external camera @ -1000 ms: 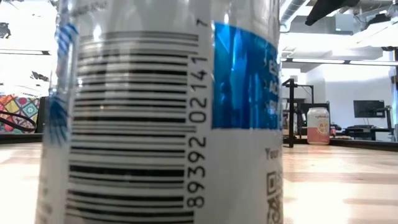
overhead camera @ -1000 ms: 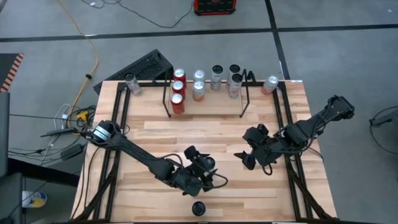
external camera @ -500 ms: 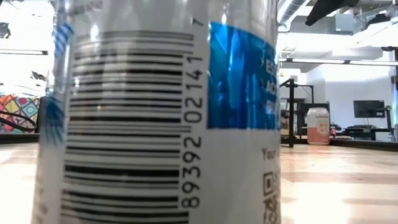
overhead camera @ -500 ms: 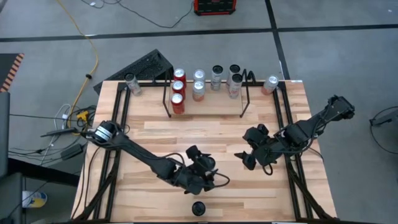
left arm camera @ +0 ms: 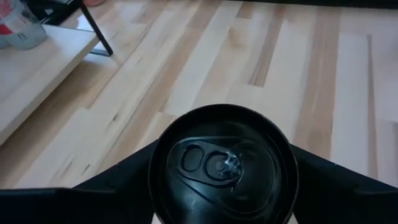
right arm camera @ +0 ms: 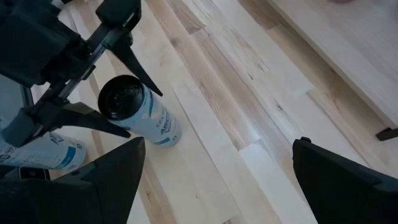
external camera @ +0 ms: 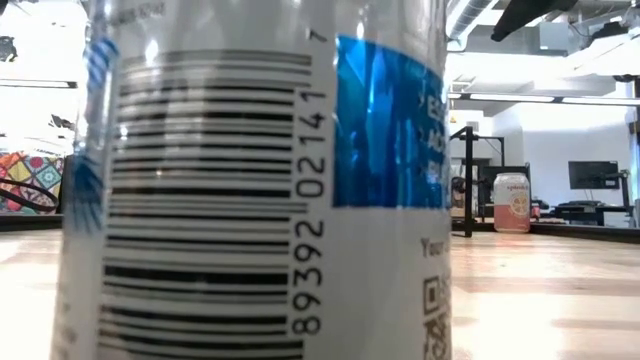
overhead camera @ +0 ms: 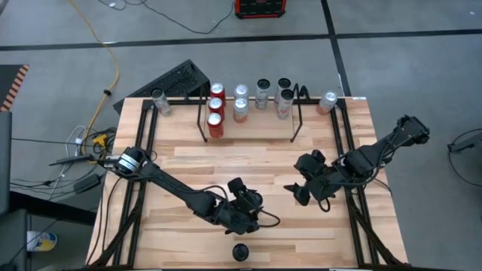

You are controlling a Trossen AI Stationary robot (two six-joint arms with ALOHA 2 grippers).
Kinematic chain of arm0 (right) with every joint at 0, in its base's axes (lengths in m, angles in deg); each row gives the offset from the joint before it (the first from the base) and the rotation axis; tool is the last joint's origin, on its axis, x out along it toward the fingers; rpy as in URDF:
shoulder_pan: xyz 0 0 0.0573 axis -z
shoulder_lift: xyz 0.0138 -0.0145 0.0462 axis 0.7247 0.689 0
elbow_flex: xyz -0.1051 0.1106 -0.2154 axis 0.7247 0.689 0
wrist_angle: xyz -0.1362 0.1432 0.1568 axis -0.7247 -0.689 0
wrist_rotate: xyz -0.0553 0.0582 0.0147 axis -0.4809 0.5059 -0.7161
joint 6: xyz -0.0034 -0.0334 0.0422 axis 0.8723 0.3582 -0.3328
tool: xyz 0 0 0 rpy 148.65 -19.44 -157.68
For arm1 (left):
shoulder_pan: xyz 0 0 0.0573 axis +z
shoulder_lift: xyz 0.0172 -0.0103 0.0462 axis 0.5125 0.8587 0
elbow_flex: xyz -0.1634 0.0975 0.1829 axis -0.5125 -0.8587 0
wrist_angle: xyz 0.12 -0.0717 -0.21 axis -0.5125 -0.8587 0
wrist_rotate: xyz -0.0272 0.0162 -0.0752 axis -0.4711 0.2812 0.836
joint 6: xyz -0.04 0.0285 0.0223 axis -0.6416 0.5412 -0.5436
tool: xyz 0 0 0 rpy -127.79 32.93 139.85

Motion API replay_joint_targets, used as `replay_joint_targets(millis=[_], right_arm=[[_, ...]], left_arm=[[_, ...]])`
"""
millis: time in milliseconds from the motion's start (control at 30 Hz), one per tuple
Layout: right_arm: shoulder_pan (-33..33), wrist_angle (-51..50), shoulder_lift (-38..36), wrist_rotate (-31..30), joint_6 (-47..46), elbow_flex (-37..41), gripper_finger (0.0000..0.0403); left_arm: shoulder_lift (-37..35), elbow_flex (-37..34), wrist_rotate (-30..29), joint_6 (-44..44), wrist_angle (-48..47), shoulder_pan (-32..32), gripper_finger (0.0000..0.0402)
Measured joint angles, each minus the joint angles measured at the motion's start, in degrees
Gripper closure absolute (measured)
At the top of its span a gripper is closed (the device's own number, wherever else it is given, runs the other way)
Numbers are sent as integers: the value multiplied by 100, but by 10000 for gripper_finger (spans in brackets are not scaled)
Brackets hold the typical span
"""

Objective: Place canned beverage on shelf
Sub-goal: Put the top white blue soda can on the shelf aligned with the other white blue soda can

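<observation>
A white-and-blue can with a black top [left arm camera: 222,165] stands upright on the wooden table near its front middle [right arm camera: 134,109]. My left gripper [overhead camera: 249,205] reaches it from the table's left, closing on it. My right gripper [overhead camera: 300,193] hangs open above the table to the right of the can, with nothing between its fingers. The shelf [overhead camera: 248,138], a low wooden board on black wire legs, stands at the far edge with several red and silver cans on it. My left gripper is closing around the can's top with its two fingers, one on each side. The fingers [right arm camera: 146,78] come slanting down from the table's left. The can stands upright with its base on the table.
A second can [overhead camera: 239,251] stands at the front edge close in front of my left gripper. A white-and-blue can with a barcode [external camera: 250,180] fills the low view. Single cans stand outside the shelf at the far left [overhead camera: 160,102] and far right [overhead camera: 327,102]. Bare wood lies between gripper and shelf.
My left gripper has come down a little at the can's top and shifted slightly toward the table's right. The can stays upright on the table.
</observation>
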Motion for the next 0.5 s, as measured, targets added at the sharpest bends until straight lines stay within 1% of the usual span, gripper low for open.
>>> replay_joint_targets(millis=[100, 200, 267, 333, 400, 500], right_arm=[[2, 0, 0, 0, 0, 0, 19], [2, 0, 0, 0, 0, 0, 19], [2, 3, 0, 1, -2, 0, 19], [2, 3, 0, 2, -2, 0, 19], [2, 2, 0, 3, -2, 0, 19], [2, 6, 0, 4, -7, 0, 19]], left_arm=[[-7, 2, 13, 171, -79, 11, 159], [-59, 7, 52, 605, -240, 29, 159], [-120, 7, 157, 1088, -287, 38, 159], [-214, 2, 641, 1851, -289, 80, 159], [-356, -2, 1423, 2589, -377, 180, 159], [-688, -2, 2603, 3004, -686, 498, 159]])
